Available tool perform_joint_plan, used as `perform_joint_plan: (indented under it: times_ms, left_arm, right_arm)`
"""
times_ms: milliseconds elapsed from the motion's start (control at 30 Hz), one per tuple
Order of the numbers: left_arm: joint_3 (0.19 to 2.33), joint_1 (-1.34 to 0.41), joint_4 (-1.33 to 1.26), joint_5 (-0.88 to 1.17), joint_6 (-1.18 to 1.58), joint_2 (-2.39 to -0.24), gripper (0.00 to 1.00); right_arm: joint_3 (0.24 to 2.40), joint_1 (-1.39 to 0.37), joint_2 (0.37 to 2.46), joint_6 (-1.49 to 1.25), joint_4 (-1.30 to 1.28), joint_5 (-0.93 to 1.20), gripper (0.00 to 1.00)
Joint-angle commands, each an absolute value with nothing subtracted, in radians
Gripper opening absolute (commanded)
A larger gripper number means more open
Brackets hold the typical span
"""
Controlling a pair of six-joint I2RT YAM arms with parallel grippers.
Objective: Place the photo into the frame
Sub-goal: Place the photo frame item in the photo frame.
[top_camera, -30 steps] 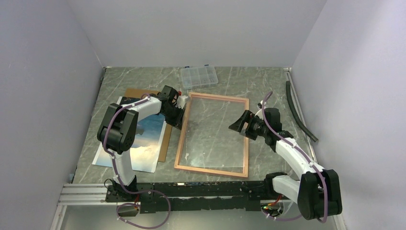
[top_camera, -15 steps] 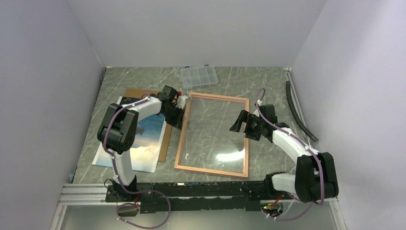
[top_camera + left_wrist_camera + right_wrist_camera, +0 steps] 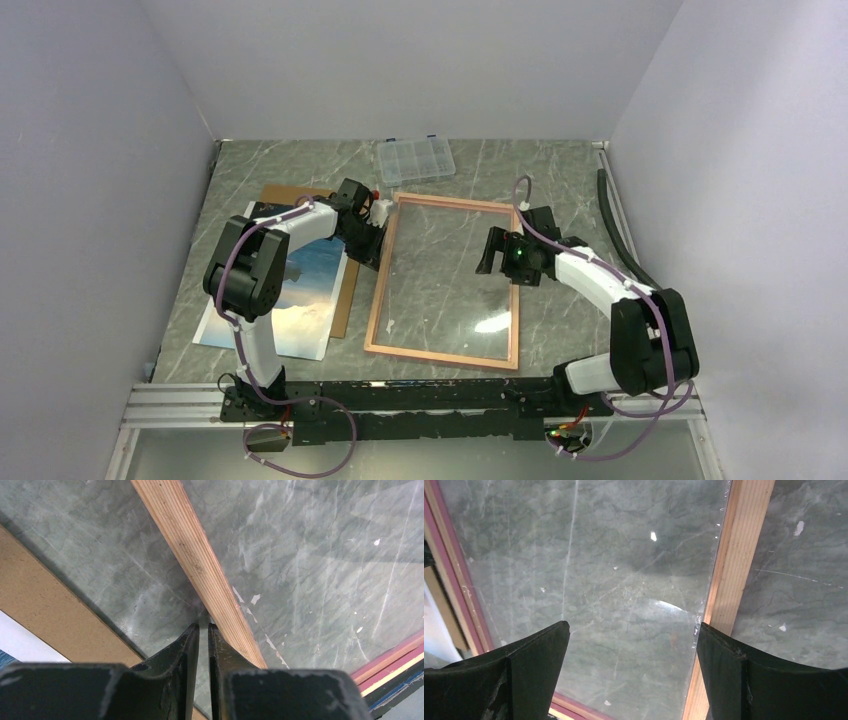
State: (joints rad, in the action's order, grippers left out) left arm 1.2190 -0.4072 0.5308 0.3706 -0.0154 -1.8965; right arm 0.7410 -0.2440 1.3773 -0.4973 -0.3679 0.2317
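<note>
Top external view: shows the frame flat on the green marbled table, with the photo just left of it on a brown backing board, partly under the left arm. Finds the left gripper pinched nearly closed on nothing, tips against the frame's left wooden rail. Finds the right gripper spread wide and empty above the right rail. Best to steady the frame, then lift the photo by a free edge without creasing. Beyond: pale bare walls, a clear compartment box, a black hose.

The frame (pink border, clear pane) lies flat mid-table; the sea photo lies flat near the left edge.
</note>
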Motion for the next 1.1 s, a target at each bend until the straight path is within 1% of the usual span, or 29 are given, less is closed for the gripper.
perform_joint_plan:
  times_ms: [0,133,433,633,867,1067]
  left_arm:
    - [1.205,-0.422,0.547,0.381,-0.029,-1.889,0.19]
    - [1.200,-0.420,0.542,0.379,-0.031,-1.889,0.19]
    - [1.202,-0.417,0.550,0.377,-0.034,-1.879,0.19]
    - [1.211,-0.412,0.556,0.383,-0.034,-1.875,0.19]
    - [1.209,-0.405,0.564,0.389,-0.041,-1.867,0.19]
    - [1.184,-0.404,0.559,0.397,-0.046,-1.862,0.18]
  right_arm:
    - [0.842,-0.290,1.369,-0.467,-0.436,0.108,1.00]
    - [0.883,-0.301,1.352,-0.449,-0.479,0.076,1.00]
    - [0.955,-0.310,1.388,-0.401,-0.555,0.008,1.00]
    - [0.971,-0.310,1.383,-0.401,-0.560,0.003,1.00]
    - [0.905,-0.284,1.350,-0.435,-0.526,0.005,1.00]
    - [0.832,-0.227,1.343,-0.466,-0.477,0.055,1.00]
